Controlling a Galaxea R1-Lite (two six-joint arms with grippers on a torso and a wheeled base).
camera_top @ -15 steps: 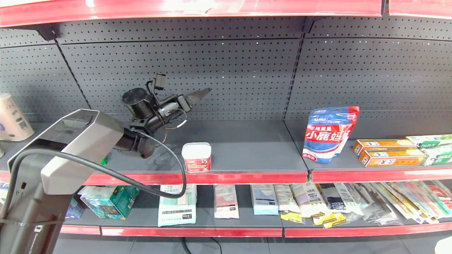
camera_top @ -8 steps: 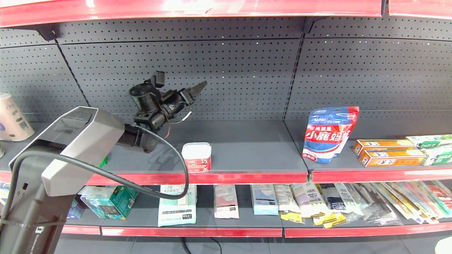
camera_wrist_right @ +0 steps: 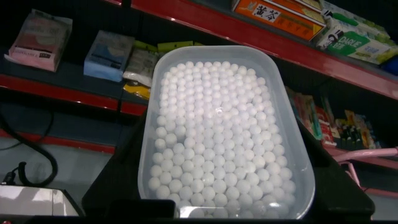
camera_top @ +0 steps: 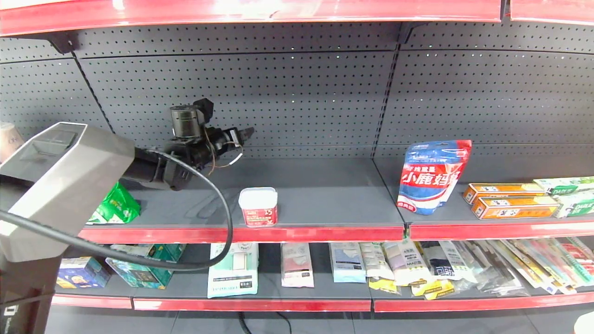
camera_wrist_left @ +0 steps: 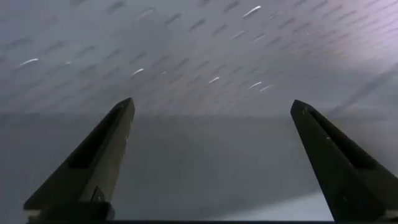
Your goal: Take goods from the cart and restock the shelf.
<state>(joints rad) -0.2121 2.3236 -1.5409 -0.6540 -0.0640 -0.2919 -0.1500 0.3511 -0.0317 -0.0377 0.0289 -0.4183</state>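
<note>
In the head view, the left end effector (camera_top: 242, 134) hangs above the shelf (camera_top: 325, 185), out toward the pegboard (camera_top: 301, 93) and well clear of the board, carrying nothing. Below it and a little to the right, a red-and-white tub (camera_top: 258, 206) stands upright at the shelf's front lip, facing out the way stock should. Farther right, a blue pouch (camera_top: 434, 176) stands on its base and orange boxes (camera_top: 508, 200) lie flat. A green packet (camera_top: 113, 208) sits at the left, beside the arm. The board between tub and pouch is bare, which looks to me like the room meant for more goods.

The left wrist view shows its two fingers (camera_wrist_left: 93, 168) spread wide with only shelf board and pegboard between them, so I'd say it is free for another item.

In the right wrist view, the right end effector (camera_wrist_right: 224, 193) is clamped on a clear tub (camera_wrist_right: 221, 112) of small white balls, with a dark finger against each long side. That is probably the narrower, surer span to grip. The tub sits low in front of the lower shelf (camera_wrist_right: 68, 94), not yet up at the level where it would be set down
</note>
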